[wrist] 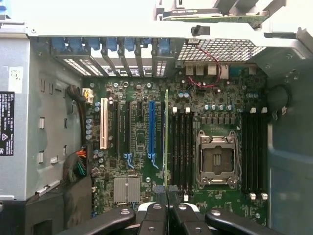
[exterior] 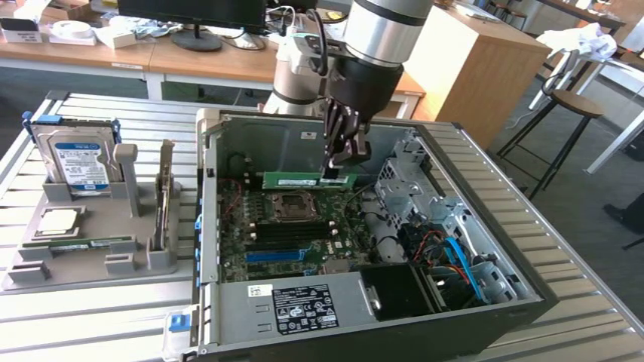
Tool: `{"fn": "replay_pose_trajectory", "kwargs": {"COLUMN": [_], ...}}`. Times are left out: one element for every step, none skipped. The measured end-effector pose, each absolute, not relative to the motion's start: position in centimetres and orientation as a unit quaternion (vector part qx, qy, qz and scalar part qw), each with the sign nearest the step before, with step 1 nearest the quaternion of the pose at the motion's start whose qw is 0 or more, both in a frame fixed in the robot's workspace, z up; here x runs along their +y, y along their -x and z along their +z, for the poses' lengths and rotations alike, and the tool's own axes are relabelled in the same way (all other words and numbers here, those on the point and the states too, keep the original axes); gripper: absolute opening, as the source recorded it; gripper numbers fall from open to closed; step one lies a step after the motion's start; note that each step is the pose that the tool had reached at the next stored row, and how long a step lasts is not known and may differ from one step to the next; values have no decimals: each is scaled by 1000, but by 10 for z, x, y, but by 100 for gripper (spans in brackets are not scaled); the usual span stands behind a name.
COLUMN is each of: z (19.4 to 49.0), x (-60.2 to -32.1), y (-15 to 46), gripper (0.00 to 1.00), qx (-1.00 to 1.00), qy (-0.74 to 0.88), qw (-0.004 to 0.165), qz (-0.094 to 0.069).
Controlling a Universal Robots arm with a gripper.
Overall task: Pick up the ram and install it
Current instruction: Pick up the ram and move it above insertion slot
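Reads as a robotics lab inside an office space. Shown by a robot arm (exterior: pixel 387 30) over a slatted metal tabletop (exterior: pixel 101 324), an open computer case (exterior: pixel 267 147), a grey parts fixture (exterior: pixel 90 264) with a hard drive (exterior: pixel 83 162). Beyond, wooden desks (exterior: pixel 216 66) with a monitor stand (exterior: pixel 196 39), plus a round-topped stool (exterior: pixel 575 102) on a grey floor.

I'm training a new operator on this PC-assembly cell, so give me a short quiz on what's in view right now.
1. True or false: the gripper is shut on the ram above the motherboard, not yet seated.
2. The hard drive stands: A) in the gripper; B) in the grey holder; C) on the motherboard.
3. Fill in: the held ram is ___ in colour.
Key: 1 true; 2 B; 3 green.
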State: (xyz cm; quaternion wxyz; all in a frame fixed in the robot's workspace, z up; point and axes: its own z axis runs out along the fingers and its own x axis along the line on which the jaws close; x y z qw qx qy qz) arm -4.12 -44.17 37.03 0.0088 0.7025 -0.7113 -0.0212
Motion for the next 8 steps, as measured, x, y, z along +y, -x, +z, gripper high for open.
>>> {"fn": "replay_pose_trajectory", "kwargs": {"z": [368,367,367,367,367,367,367,367], "x": [-442,-442,-442,-442,-442,-442,-441,-439], "y": [37,34,34,34,34,34,34,34], "gripper": [11,11,11,11,11,11,11,11], "qx": [-713,-714,-714,-714,-714,-714,-714,-714], "qy": [-701,-700,-700,-700,-700,-700,-700,-700], "qw": [9,9,9,9,9,9,9,9], "qz": [-21,-21,-21,-21,-21,-21,-21,-21]}}
